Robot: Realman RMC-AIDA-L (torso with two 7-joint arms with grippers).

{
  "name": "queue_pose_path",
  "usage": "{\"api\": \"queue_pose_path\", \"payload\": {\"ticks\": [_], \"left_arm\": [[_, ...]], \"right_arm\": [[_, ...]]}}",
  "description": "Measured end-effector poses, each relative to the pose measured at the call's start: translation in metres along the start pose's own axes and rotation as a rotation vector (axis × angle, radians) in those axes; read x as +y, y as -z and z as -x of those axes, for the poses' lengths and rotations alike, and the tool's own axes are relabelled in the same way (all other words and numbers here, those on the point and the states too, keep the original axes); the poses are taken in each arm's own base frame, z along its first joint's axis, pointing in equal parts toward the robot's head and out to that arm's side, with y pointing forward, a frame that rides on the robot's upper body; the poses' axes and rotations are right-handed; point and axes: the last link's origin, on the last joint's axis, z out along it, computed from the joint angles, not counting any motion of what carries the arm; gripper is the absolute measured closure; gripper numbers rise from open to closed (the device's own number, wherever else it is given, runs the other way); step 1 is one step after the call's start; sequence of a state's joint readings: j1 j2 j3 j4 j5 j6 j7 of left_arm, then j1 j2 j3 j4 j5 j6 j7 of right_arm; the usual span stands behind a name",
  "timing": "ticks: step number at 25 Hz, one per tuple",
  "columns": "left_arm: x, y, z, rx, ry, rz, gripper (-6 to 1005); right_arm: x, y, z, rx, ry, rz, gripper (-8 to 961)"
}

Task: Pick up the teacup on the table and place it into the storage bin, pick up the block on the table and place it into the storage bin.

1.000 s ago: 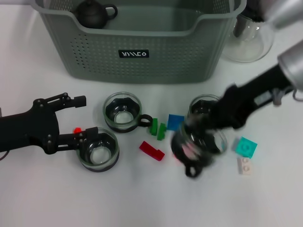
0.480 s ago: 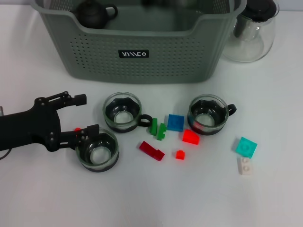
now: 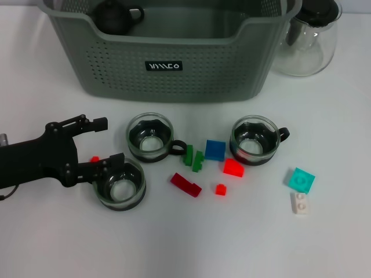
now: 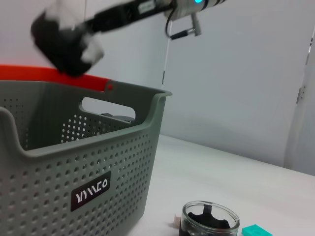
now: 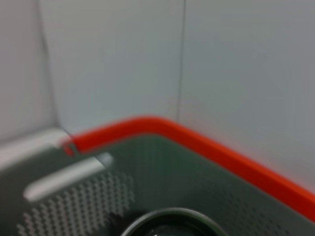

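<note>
Three glass teacups stand on the table: one (image 3: 150, 137) in front of the storage bin (image 3: 174, 63), one (image 3: 120, 184) at the lower left and one (image 3: 253, 141) to the right. Coloured blocks lie between them, among them a blue block (image 3: 215, 150) and a red block (image 3: 233, 167). My left gripper (image 3: 101, 143) is held open above the table, its nearer finger over the lower-left teacup's rim. The right gripper (image 4: 66, 42) hovers above the storage bin (image 4: 74, 162). A glass teacup rim (image 5: 162, 223) shows close under its wrist camera, so it is holding a teacup.
A black teapot (image 3: 116, 14) sits in the bin's back left corner. A clear glass jug (image 3: 307, 40) stands right of the bin. Green (image 3: 193, 157), dark red (image 3: 185, 184), teal (image 3: 301, 180) and white (image 3: 299, 203) blocks lie scattered on the table.
My right arm lifted a teacup off the table's right side and rose out of the head view to above the bin. The left gripper has barely moved.
</note>
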State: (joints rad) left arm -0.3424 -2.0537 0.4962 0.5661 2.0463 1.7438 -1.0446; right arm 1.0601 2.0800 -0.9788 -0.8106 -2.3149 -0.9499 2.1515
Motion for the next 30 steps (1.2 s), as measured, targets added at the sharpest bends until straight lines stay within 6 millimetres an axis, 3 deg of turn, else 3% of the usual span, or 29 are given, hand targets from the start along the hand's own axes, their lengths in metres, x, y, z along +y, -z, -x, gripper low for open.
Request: {"api": "queue_pose_path", "payload": {"ticks": [6,10,20,30], "left_arm": [[0.0,-0.003,-0.002,0.005,-0.003,0.006,144],[-0.001,-0.004,-0.002,0.006,-0.004,0.008,144],[-0.001,-0.007,-0.002,0.003,-0.004,0.008,144],[-0.002,-0.009,-0.004,0.008,-0.004,0.01,145]], "right_arm": [[0.008,-0.031,-0.002,0.099,0.0,-0.135,805],[0.007,-0.04,-0.008,0.187,-0.016,-0.201,795],[0.007,-0.047,-0.034,0.292,0.01,-0.234,770],[0.007,-0.047,-0.035,0.293,0.024,-0.239,745]]}}
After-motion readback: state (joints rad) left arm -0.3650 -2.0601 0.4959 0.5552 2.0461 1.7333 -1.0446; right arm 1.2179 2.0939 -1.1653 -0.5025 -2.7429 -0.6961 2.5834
